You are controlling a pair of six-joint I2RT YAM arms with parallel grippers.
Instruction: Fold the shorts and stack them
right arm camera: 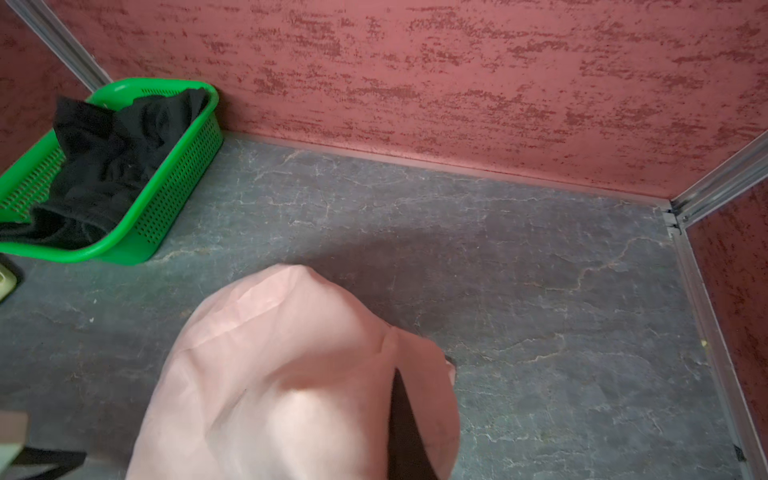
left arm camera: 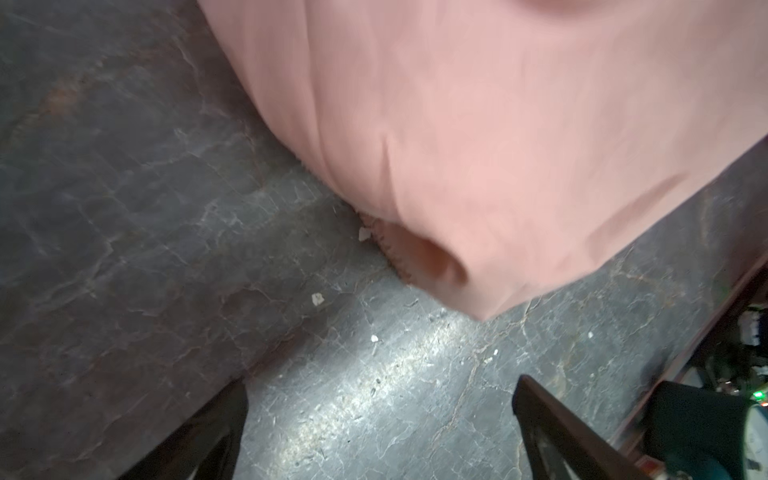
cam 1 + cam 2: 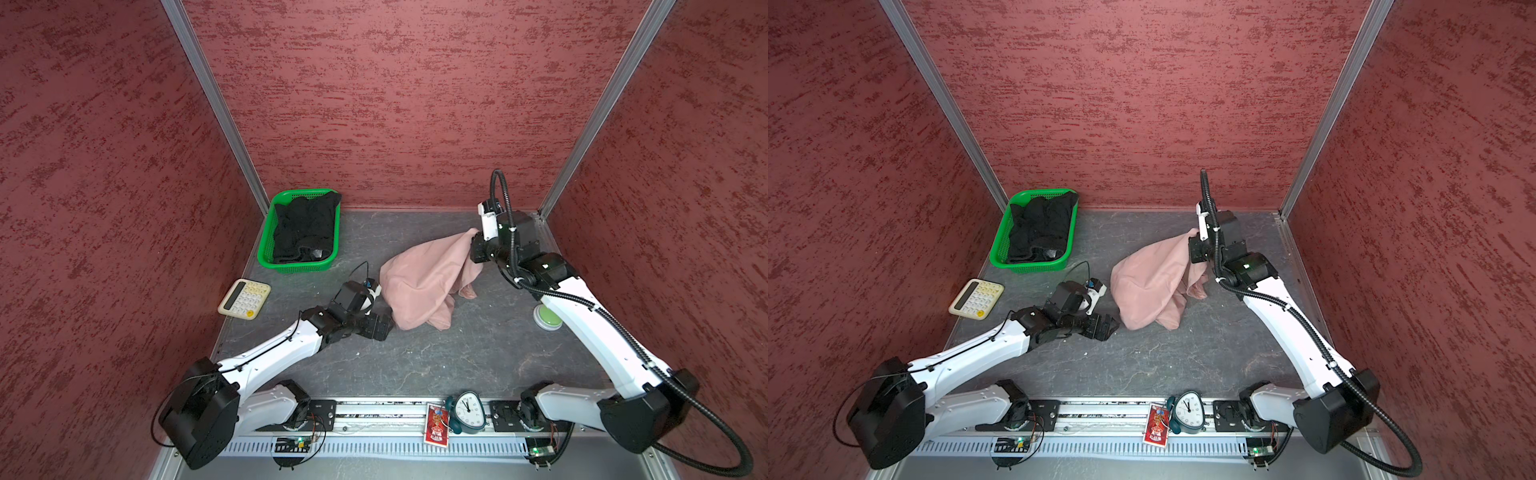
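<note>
1. While the right jaws pinch the pink shorts [image 3: 419,282] up in a bunch in both top views, the low end rests on the bench [image 3: 436,361] just ahead of the left jaws; the black shorts [image 3: 305,232] lie crumpled in the basket [image 3: 299,267], well away from both.
2. Left wrist: left jaws wide and empty, pink hem just ahead.
3. Right wrist: pink cloth drapes over the clamped right jaws.
4. Seemingly nothing is folded or stacked yet.
</note>
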